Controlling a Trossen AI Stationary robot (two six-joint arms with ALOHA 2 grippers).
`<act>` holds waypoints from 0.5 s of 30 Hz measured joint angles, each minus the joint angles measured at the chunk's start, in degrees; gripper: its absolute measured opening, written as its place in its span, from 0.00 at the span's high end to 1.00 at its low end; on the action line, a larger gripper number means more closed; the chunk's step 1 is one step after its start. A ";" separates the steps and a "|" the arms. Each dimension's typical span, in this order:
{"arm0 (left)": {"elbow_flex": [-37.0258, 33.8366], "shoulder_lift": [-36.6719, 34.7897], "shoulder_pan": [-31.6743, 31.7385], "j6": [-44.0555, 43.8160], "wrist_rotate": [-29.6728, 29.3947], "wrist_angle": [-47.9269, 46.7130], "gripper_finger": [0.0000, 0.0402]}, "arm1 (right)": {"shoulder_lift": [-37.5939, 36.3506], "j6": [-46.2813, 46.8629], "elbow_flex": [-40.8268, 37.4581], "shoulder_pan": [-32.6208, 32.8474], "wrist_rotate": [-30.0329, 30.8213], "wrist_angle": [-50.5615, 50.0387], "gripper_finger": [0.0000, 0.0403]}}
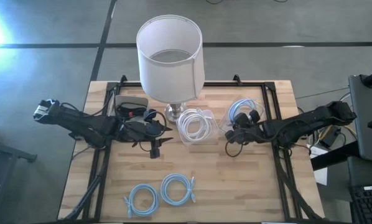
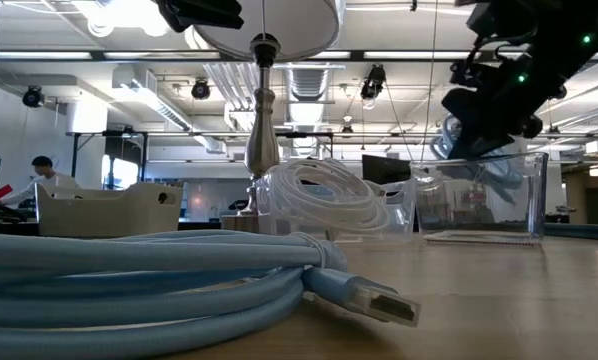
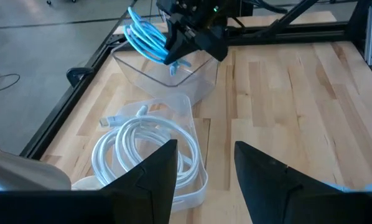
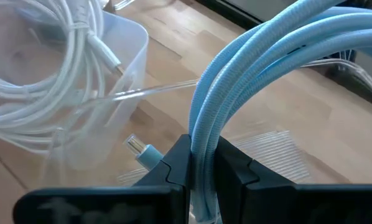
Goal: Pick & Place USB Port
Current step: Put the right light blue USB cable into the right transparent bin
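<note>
My right gripper [image 1: 236, 132] is shut on a coiled light-blue USB cable [image 1: 241, 111] above a clear plastic bin [image 3: 173, 78] on the table's right half. One plug [image 4: 142, 151] hangs from the coil. A white coiled cable [image 1: 194, 126] lies in a second clear tray [image 3: 195, 186] beside the lamp base. Two more blue coils [image 1: 142, 199] [image 1: 176, 188] lie flat near the table's near edge. My left gripper [image 3: 204, 168] is open and holds nothing. It hovers left of the white cable's tray. My right gripper pinches several strands of the blue coil [image 4: 201, 146] side by side between its two fingers [image 4: 173, 165]. The fingers lie across the strands. The coil is lifted clear, its loops [image 3: 145, 37] standing out past the fingers over the clear bin.
A lamp with a white shade [image 1: 170, 56] and a metal stem [image 2: 262, 110] stands at the table's far middle. A pale box [image 2: 104, 208] with dark items sits at the far left. A black frame [image 1: 276, 124] borders the table. Bare wood [image 1: 223, 180] lies toward the near edge.
</note>
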 joint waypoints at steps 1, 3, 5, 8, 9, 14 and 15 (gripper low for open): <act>-0.12 0.00 0.00 -0.27 0.00 -0.17 0.59 | 0.11 -0.62 -0.82 0.00 0.11 1.33 0.90; -0.58 0.00 0.00 -1.10 -0.01 0.32 0.59 | 0.36 -1.39 -1.97 0.02 0.10 3.38 0.90; -0.98 0.00 0.00 -1.15 0.00 0.41 0.59 | 0.36 -1.30 -2.50 0.03 0.10 3.78 0.88; -0.98 0.01 0.00 -1.15 -0.01 0.40 0.59 | 0.25 -0.80 -2.57 0.02 0.14 3.81 0.83; -0.98 0.00 0.00 -1.15 -0.01 0.44 0.59 | 0.23 -0.80 -2.52 0.02 0.14 3.79 0.81; -0.98 0.00 0.00 -1.31 0.00 0.47 0.59 | 0.23 -1.17 -2.21 0.02 0.14 3.88 0.73; -0.98 0.00 0.02 -1.48 0.00 0.43 0.59 | 0.23 -1.18 -2.22 0.02 0.14 3.88 0.72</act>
